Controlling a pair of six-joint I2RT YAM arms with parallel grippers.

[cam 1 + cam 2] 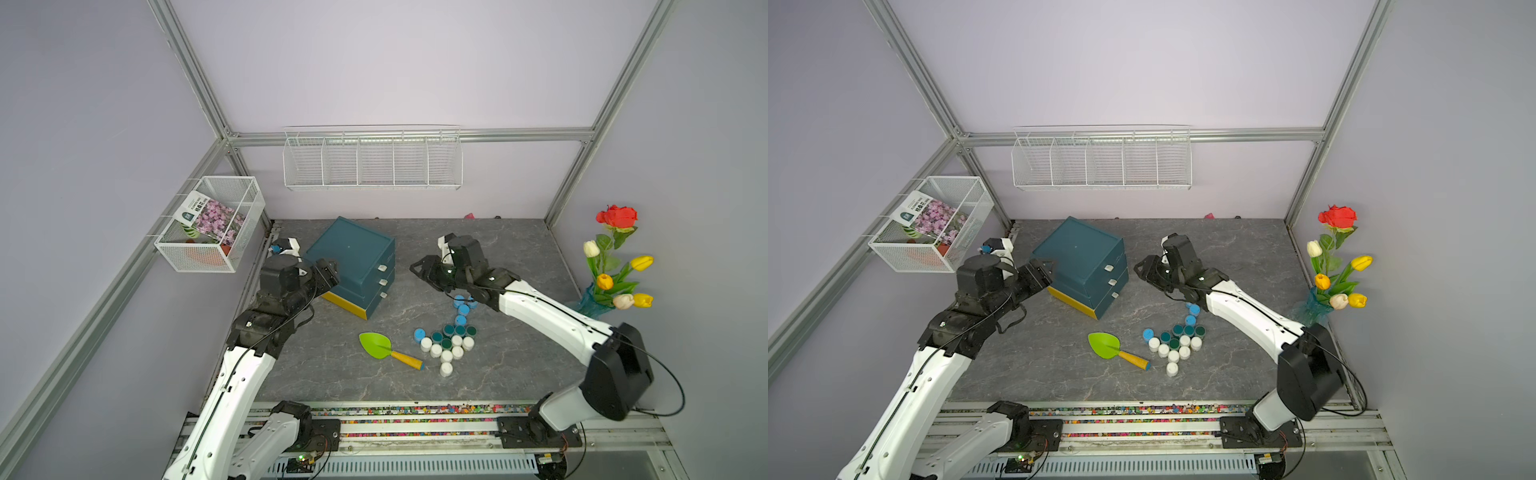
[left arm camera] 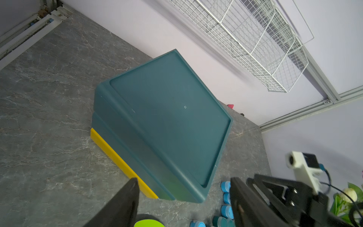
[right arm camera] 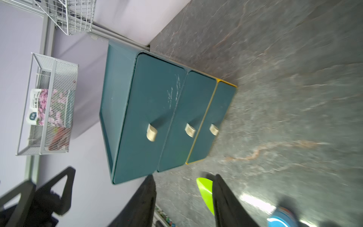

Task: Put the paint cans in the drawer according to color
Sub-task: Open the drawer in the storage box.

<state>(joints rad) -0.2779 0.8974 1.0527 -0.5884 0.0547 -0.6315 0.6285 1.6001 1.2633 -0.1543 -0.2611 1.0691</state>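
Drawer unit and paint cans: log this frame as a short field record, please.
drawer unit: three drawers, all shut
paint cans: white, teal and blue, clustered on the table
left gripper: open, empty, beside the unit
right gripper: open, empty, facing the drawer fronts
trowel: lying beside the cans

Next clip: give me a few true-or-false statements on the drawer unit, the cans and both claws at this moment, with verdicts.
1. All three drawers of the drawer unit are shut. True.
2. The left claw holds a white can. False: it is open and empty.
3. The green trowel lies on the table beside the paint cans. True.
4. Some cans sit in the wire rack on the wall. False: the cans in view all stand on the table.
5. The right claw is open and holds nothing. True.
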